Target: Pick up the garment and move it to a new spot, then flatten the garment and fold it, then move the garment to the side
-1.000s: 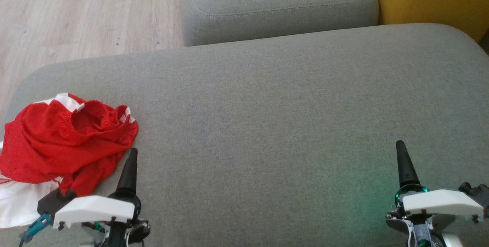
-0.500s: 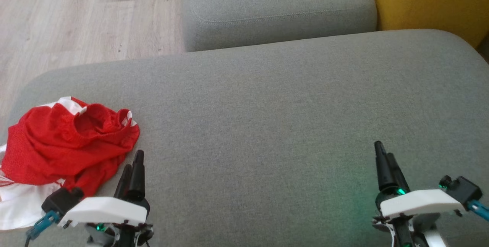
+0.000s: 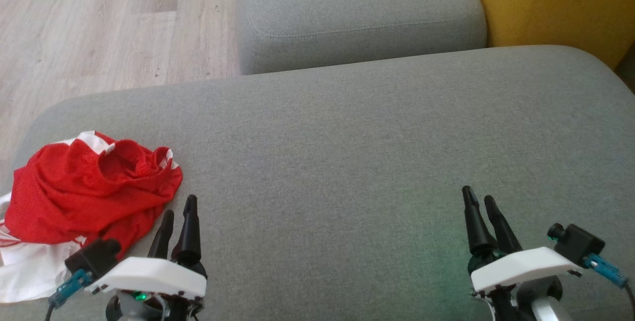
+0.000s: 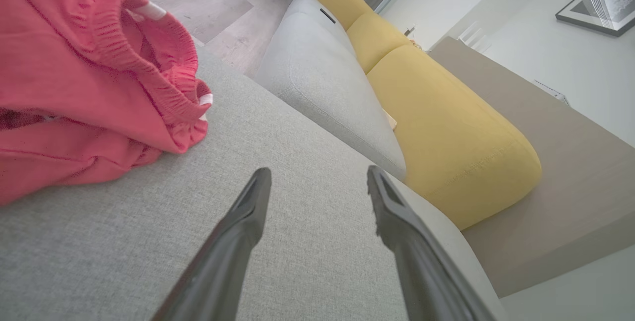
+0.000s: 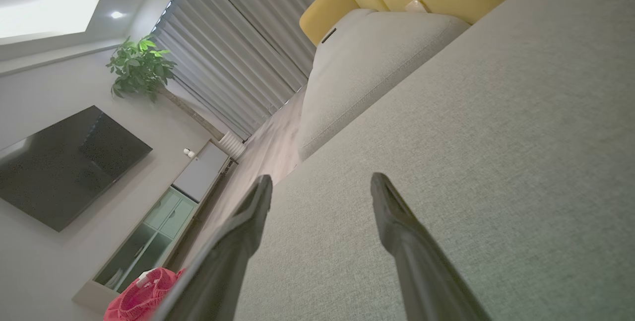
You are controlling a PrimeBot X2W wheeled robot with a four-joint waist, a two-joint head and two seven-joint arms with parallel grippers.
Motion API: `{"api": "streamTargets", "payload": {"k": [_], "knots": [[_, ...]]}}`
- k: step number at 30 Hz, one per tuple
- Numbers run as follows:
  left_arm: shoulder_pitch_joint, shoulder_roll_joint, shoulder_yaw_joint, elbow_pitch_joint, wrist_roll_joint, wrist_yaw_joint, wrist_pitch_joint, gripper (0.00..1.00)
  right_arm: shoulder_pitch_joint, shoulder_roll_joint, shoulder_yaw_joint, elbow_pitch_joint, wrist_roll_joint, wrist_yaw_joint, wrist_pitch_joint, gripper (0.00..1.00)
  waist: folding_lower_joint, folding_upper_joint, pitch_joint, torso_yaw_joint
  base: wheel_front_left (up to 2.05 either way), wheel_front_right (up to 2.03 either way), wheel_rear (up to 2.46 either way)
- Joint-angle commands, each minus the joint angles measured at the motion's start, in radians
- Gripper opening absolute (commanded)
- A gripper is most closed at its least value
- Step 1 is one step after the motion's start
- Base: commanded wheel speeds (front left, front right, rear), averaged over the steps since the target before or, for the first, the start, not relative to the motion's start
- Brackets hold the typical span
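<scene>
While the crumpled red mesh garment with white trim [image 3: 94, 187] lies bunched at the left end of the wide grey fabric seat cushion [image 3: 347, 162], the head view puts the left gripper [image 3: 179, 205] just beside its near edge, jaws parted and holding nothing. The right gripper [image 3: 477, 194] hangs well apart at the far right over bare cushion, also parted and empty. The cloth's white part seems to reach the cushion's left edge, above the pale wooden floor [image 3: 99, 28].

From the left wrist, the two dark fingers [image 4: 253, 197] stand wide and point past the garment's elastic hem, which lies up and to their left, not between them.

From the right wrist, wide fingers [image 5: 397, 231] frame plain grey fabric, and the red heap shows small at the bottom left.

I'd worry that closing from this aim catches only cushion or one thin fold of mesh. A one-sided tug could then drag the heap off the edge.
</scene>
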Motion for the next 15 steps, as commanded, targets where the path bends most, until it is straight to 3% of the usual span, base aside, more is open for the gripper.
{"api": "streamTargets", "payload": {"k": [1, 15], "knots": [[-0.032, 0.014, 0.005, -0.048, 0.047, 0.007, -0.018, 1.0, -0.045, -0.016, 0.029, -0.044, -0.045, 0.004, -0.018, 1.0, 0.0, 0.0, -0.003, -0.002, 0.0, 0.0, 0.0], [-0.016, 0.016, -0.022, -0.075, 0.212, 0.039, -0.056, 1.0, -0.042, -0.017, 0.064, -0.07, -0.21, 0.005, -0.056, 1.0, 0.0, 0.0, -0.018, -0.005, 0.0, 0.0, 0.0]]}}
